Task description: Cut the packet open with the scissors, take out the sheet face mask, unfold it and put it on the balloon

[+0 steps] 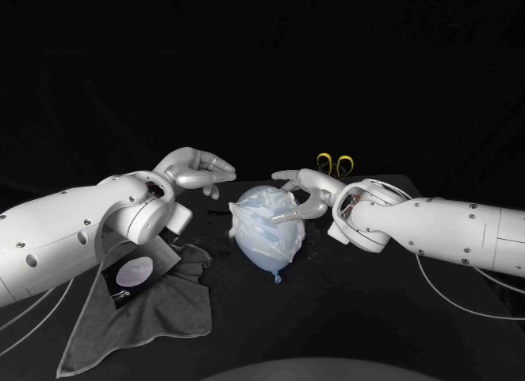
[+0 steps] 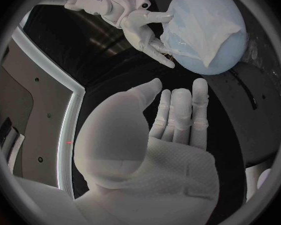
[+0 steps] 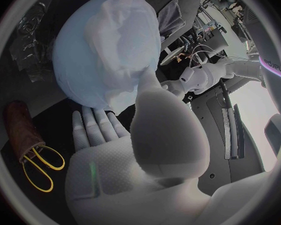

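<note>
The pale blue balloon (image 1: 268,234) lies in the middle of the table with the white sheet mask (image 1: 262,208) draped over its upper part. My right hand (image 1: 304,190) is at the balloon's right side. Its thumb (image 3: 154,92) lies on the mask and its fingers (image 3: 93,127) reach along the balloon (image 3: 84,60). My left hand (image 1: 197,171) hovers left of the balloon with nothing in it, its fingers (image 2: 181,110) apart and pointing at the balloon (image 2: 231,50). The yellow-handled scissors (image 1: 335,164) lie behind the right hand.
A grey cloth (image 1: 143,313) is spread at the front left under my left arm, with the dark cut packet (image 1: 133,275) on it. Crinkled clear film (image 3: 28,40) and a brown sleeve (image 3: 22,127) lie by the scissors (image 3: 37,167).
</note>
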You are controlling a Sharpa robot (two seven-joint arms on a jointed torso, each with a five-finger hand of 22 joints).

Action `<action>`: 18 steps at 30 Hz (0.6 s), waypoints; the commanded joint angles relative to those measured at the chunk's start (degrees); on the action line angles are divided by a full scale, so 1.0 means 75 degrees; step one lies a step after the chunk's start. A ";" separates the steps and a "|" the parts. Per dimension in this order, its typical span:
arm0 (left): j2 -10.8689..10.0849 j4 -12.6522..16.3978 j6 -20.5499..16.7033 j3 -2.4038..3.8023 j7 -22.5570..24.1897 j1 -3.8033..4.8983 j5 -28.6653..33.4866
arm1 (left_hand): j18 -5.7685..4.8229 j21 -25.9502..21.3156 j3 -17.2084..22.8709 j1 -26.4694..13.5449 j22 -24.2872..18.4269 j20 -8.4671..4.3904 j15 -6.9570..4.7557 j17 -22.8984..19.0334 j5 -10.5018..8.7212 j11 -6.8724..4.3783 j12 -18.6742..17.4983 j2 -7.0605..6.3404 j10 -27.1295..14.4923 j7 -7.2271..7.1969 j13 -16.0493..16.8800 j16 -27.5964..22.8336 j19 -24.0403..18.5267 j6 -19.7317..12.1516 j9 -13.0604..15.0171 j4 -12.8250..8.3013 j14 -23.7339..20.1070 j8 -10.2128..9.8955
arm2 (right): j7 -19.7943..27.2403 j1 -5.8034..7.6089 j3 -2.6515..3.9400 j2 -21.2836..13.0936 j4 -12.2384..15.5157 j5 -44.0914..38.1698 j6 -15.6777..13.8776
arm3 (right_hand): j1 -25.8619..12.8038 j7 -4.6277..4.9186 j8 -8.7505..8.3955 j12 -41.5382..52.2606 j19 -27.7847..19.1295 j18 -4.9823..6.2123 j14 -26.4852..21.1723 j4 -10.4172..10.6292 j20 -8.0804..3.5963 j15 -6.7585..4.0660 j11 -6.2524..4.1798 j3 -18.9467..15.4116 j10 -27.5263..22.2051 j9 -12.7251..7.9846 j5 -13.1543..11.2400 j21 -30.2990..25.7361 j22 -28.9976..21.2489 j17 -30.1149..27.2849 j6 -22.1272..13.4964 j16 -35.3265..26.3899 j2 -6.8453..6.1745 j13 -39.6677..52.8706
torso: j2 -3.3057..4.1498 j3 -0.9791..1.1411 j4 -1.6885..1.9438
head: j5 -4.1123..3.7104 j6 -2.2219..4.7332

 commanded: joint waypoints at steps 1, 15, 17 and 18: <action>0.0146 0.0036 0.0506 0.0003 0.0437 0.0054 -0.1907 | 0.0097 -0.0021 -0.0063 -0.0116 0.0016 0.0001 0.0008 0.0046 -0.0015 0.0001 -0.0018 -0.0208 0.0072 0.0002 -0.0017 -0.0019 -0.0088 0.0080 -0.0050 0.0001 -0.0041 -0.0068 | -0.0047 -0.0041 -0.0029 0.0023 -0.0004 -0.0074 0.0216 | 0.0091 0.1178 0.0031 0.0007 0.0047 0.0101 0.0050 0.0002 0.0010 -0.0001 0.0004 0.0055 0.0019 0.0010 -0.0041 0.0020 0.0009 -0.0005 0.0059 -0.0005 0.0034 0.0007 | -0.0006 -0.0002 0.0014 | 0.0009 0.0000; 0.0864 -0.0507 -0.0436 -0.0177 0.0543 0.0097 -0.3863 | 0.0113 0.0382 0.0487 0.0324 0.0249 -0.0318 -0.0358 0.1826 -0.0013 -0.0394 0.0171 0.0436 0.1077 -0.0277 -0.0083 0.0309 0.0351 0.1090 -0.0116 0.0127 0.1263 0.0074 | -0.0055 -0.0047 -0.0029 0.0051 -0.0022 -0.0074 0.0225 | 0.0094 0.1178 0.0036 0.0010 0.0053 0.0102 0.0067 0.0002 0.0010 -0.0002 0.0003 0.0064 0.0050 0.0016 -0.0041 0.0023 0.0011 -0.0003 0.0077 -0.0001 0.0048 0.0010 | 0.0008 -0.0011 0.0009 | 0.0040 0.0010; 0.0929 -0.0567 -0.0600 -0.0191 0.0506 0.0094 -0.3927 | 0.0047 0.0662 0.0598 0.0425 0.0581 -0.0360 -0.0398 0.2224 -0.0013 -0.0431 0.0173 0.0502 0.1166 -0.0285 -0.0091 0.0344 0.0646 0.1156 -0.0108 0.0081 0.1467 0.0084 | -0.0058 -0.0047 -0.0029 0.0050 -0.0021 -0.0074 0.0227 | 0.0094 0.1178 0.0036 0.0010 0.0053 0.0102 0.0067 0.0002 0.0010 -0.0002 0.0003 0.0064 0.0050 0.0016 -0.0041 0.0023 0.0011 -0.0003 0.0077 -0.0001 0.0048 0.0010 | 0.0008 -0.0008 0.0004 | 0.0053 0.0009; 0.0967 -0.0597 -0.0687 -0.0198 0.0450 0.0093 -0.3961 | -0.0036 0.0974 0.0673 0.0468 0.0968 -0.0392 -0.0426 0.2513 -0.0014 -0.0458 0.0184 0.0537 0.1224 -0.0296 -0.0091 0.0369 0.0998 0.1206 -0.0096 0.0059 0.1620 0.0099 | -0.0059 -0.0047 -0.0029 0.0050 -0.0021 -0.0074 0.0228 | 0.0094 0.1178 0.0036 0.0010 0.0053 0.0102 0.0067 0.0002 0.0010 -0.0002 0.0003 0.0064 0.0050 0.0016 -0.0041 0.0023 0.0011 -0.0003 0.0077 -0.0001 0.0048 0.0010 | 0.0005 -0.0005 0.0006 | 0.0054 0.0003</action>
